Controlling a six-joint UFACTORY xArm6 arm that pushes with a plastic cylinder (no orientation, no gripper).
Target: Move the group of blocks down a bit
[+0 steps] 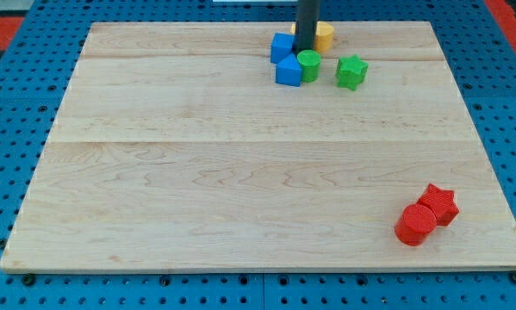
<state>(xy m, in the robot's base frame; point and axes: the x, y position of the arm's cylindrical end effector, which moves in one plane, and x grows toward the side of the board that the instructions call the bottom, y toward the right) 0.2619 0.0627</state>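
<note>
A group of blocks sits near the view's top, right of centre: a blue cube [282, 46], a blue pentagon-like block [288, 71], a green cylinder [308, 65], a yellow block [324, 35] partly hidden behind the rod, and a green star [351, 71] a little to the right. My tip [303, 50] is down among them, between the blue cube and the yellow block, just above the green cylinder. The rod hides part of the yellow block.
A red cylinder [414, 225] and a red star [438, 204] touch each other near the view's bottom right. The wooden board [197, 172] lies on a blue perforated table [8, 129].
</note>
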